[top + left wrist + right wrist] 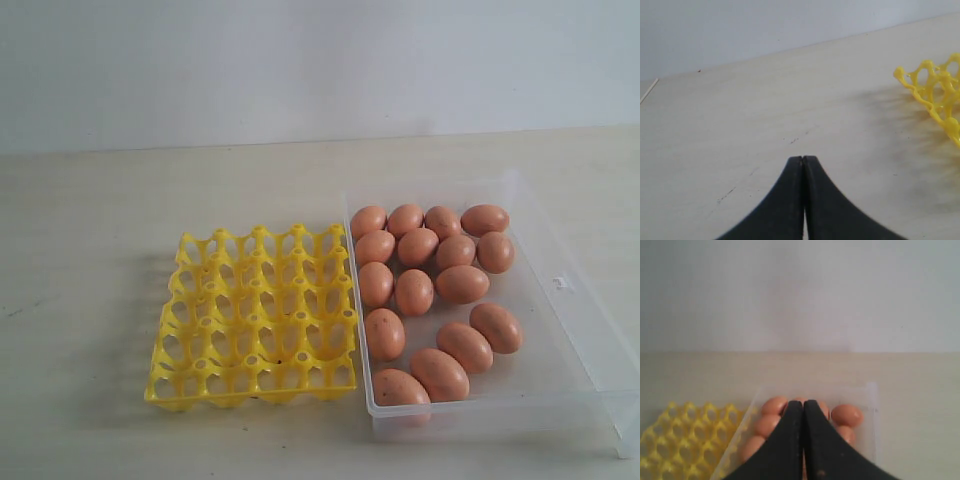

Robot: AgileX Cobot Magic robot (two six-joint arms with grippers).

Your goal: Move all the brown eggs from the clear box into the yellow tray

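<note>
Several brown eggs (414, 292) lie loose in the clear box (585, 330) on the right of the exterior view. Beside it on the left stands the yellow tray (255, 316), with every cup bare. Neither arm shows in the exterior view. In the left wrist view my left gripper (803, 158) is shut with nothing in it, over bare table, and a corner of the yellow tray (935, 90) lies off to one side. In the right wrist view my right gripper (803, 402) is shut and holds nothing; beyond its tips lie brown eggs (846, 415) in the clear box (871, 405), next to the yellow tray (687, 437).
The pale wooden table (100, 230) runs to a plain light wall (300, 60) at the back. The box's near right corner sits close to the frame's lower right edge.
</note>
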